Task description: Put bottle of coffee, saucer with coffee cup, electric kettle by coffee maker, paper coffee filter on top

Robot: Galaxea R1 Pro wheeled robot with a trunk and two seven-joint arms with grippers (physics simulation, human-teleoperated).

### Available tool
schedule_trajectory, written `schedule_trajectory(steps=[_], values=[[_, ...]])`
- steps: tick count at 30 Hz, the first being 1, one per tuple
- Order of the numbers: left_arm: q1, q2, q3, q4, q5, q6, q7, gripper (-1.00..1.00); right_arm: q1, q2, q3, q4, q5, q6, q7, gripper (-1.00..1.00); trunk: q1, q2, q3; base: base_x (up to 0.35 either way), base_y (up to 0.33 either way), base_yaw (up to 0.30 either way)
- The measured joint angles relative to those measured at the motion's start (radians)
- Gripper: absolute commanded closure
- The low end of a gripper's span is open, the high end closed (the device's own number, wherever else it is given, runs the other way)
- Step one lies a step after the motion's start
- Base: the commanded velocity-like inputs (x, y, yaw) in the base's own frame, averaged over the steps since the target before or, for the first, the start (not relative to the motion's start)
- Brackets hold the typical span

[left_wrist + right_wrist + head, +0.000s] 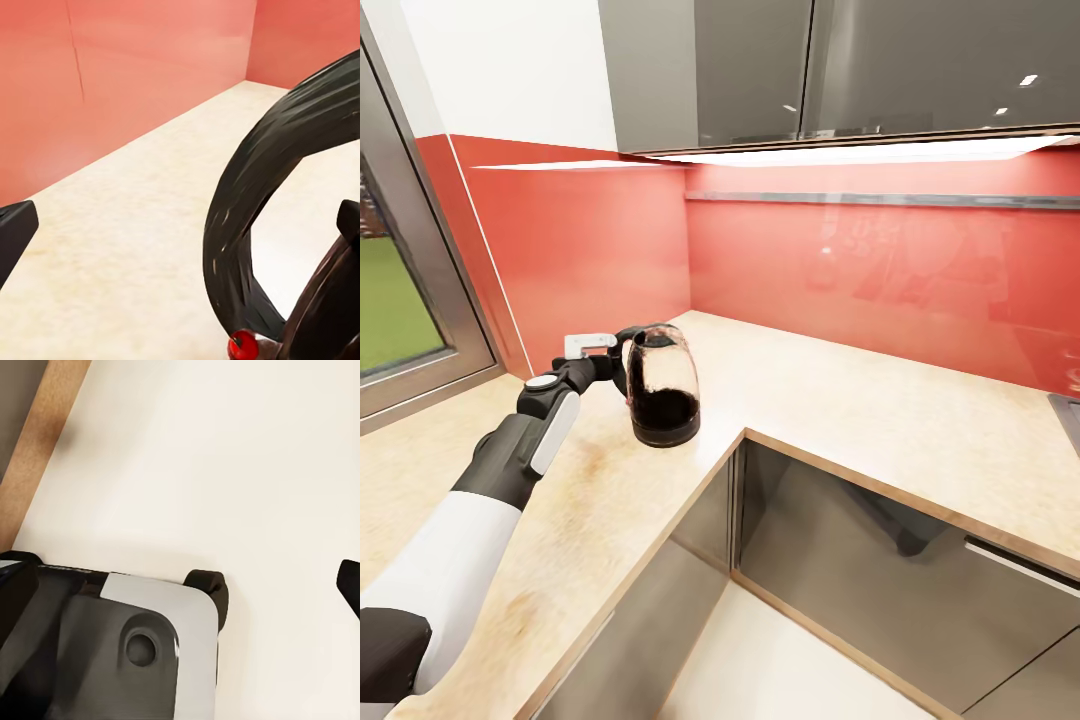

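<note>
The electric kettle (662, 385), rounded dark glass with a black base, is at the inner corner of the L-shaped kitchen countertop (840, 400), close to its front edge. My left gripper (616, 362) reaches its black handle (240, 202) from the left. In the left wrist view the handle loop lies between my wide-apart fingers (13, 240), above the red switch (241, 346), so the left gripper (180, 232) is open. The kettle rests on the slab. My right gripper (184, 585) is open and empty, pointing down at the floor.
A red backsplash (880, 270) lines both walls, with a thin grey shelf (880, 200) under grey upper cabinets (810, 70). A white part of the left gripper sits beside the kettle. A window (395, 300) is at the left. Below the right gripper is the robot's base (127, 645).
</note>
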Motion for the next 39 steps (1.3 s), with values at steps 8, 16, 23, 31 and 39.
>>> schedule_trajectory(steps=[8,16,23,31,39], values=[[0.000,0.020,0.002,-0.001,0.001,0.000,0.000,-1.00,0.000,0.000,0.000,0.000,0.000,0.000,0.000,-1.00,0.000,0.000,0.000,0.000,0.000,0.000],[0.000,0.021,0.002,-0.001,0.001,0.000,0.000,-1.00,0.000,0.000,0.000,0.000,0.000,0.000,0.000,-1.00,0.000,0.000,0.000,0.000,0.000,0.000],[0.000,0.022,0.002,-0.001,0.001,0.000,0.000,-1.00,0.000,0.000,0.000,0.000,0.000,0.000,-0.001,-1.00,0.000,0.000,0.000,0.003,0.000,0.000],[0.000,0.022,0.001,-0.001,0.002,0.000,0.000,-1.00,0.000,0.000,0.000,0.000,0.000,0.000,0.000,-1.00,0.000,0.000,0.000,0.058,0.000,0.000],[0.000,0.022,0.001,0.000,0.002,0.000,0.000,-1.00,0.000,0.000,0.000,0.000,0.000,0.000,0.000,-1.00,0.000,0.000,0.000,0.006,0.000,0.000]])
